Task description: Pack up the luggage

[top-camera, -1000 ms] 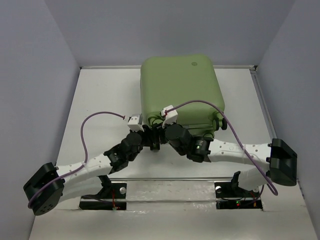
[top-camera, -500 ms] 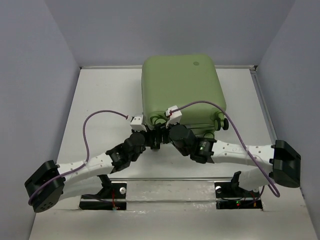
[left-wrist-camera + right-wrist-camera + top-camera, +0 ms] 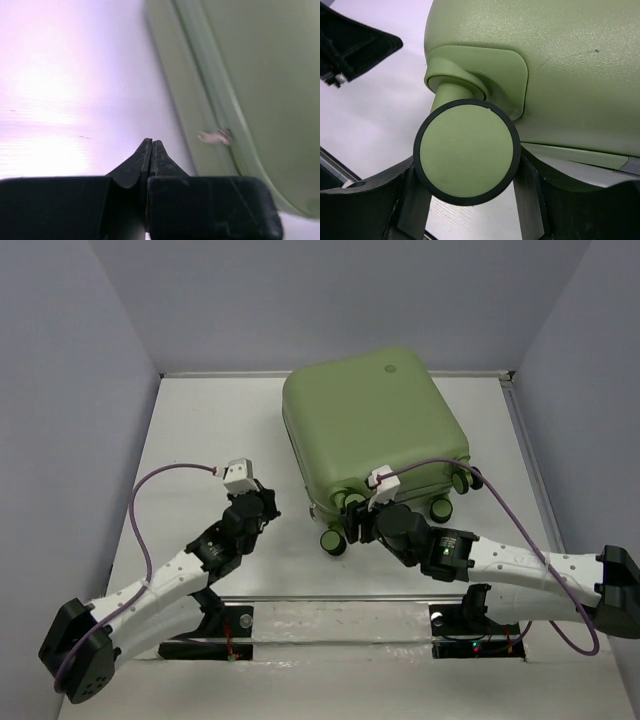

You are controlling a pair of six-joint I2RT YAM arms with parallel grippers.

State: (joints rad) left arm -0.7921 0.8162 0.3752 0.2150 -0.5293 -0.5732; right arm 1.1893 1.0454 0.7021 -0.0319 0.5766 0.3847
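Observation:
The luggage point(image 3: 370, 425) is a closed light-green hard-shell suitcase lying flat at the back middle of the table, turned at an angle. Its green-and-black wheels point(image 3: 333, 540) face the arms. My right gripper point(image 3: 353, 513) is at the near left corner. In the right wrist view it point(image 3: 466, 172) is shut on one wheel point(image 3: 466, 150), with a finger point(image 3: 400, 200) on each side. My left gripper point(image 3: 267, 500) is shut and empty, left of the suitcase and apart from it. In the left wrist view its closed tips point(image 3: 150, 143) point past the suitcase's side point(image 3: 260, 90), where a zipper pull point(image 3: 215, 136) shows.
The white table point(image 3: 220, 430) has grey walls on the left, back and right. A metal rail point(image 3: 340, 597) runs along the near edge between the arm bases. Purple cables point(image 3: 150, 500) loop above each arm.
The suitcase has turned, its near right corner swinging toward the back. My left gripper has drawn back to the left, away from it. My right gripper has moved right and nearer with the wheel.

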